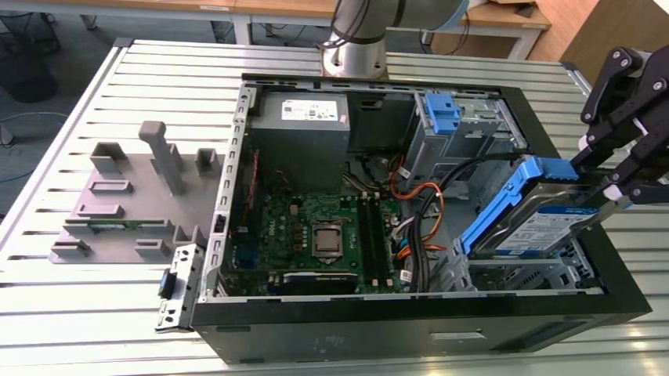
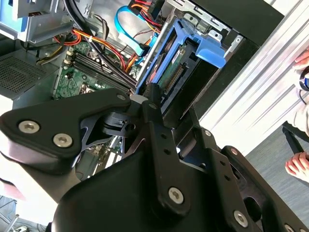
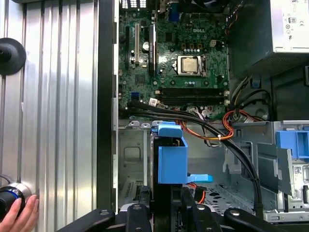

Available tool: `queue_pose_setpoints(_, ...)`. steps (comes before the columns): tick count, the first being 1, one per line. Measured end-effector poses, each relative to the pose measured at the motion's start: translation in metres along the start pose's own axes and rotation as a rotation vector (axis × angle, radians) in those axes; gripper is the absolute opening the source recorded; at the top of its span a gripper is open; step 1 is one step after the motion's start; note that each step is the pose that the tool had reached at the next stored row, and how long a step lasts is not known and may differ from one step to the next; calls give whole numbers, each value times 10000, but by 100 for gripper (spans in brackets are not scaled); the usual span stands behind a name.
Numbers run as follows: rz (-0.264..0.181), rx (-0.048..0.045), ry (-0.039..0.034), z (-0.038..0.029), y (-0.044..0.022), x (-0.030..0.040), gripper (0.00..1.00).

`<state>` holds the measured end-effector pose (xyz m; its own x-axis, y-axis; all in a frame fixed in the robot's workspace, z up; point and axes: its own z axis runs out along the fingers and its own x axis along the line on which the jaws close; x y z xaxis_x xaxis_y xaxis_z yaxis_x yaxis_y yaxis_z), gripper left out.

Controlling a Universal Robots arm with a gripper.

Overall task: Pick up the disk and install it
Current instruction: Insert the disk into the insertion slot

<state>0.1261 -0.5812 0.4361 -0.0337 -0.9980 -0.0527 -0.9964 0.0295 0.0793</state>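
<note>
Your claw (image 1: 598, 182) pinches the disk (image 1: 535, 225) by its upper end. The disk's long axis slants down from there toward the drive bay (image 1: 522, 276) of the case (image 1: 418, 317).

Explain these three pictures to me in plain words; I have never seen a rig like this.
This is one robot arm standing on a slatted metal table. The exterior view looks from off the arm; both wrist views come from cameras riding near its tool. On the table lie an open computer case, its green circuit board exposed, and a grey plastic stand at the exterior view's left. The tool is shut on the disk, a silver drive with blue rails, held tilted over the case's drive bay.
</note>
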Motion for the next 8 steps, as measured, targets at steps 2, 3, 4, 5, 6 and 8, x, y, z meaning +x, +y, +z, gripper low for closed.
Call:
queue_pose_setpoints(2, 0, 0, -1, 1, 0, 0, 35)
queue_pose_setpoints(3, 0, 0, -1, 1, 0, 0, 35)
queue_pose_setpoints(4, 0, 0, -3, 4, 0, 0, 35)
queue_pose_setpoints(5, -1, -1, -5, 11, -1, 0, 35)
queue_pose_setpoints(6, -1, 0, -4, 22, -2, 1, 35)
queue_pose_setpoints(8, 0, 0, -3, 50, -4, 3, 35)
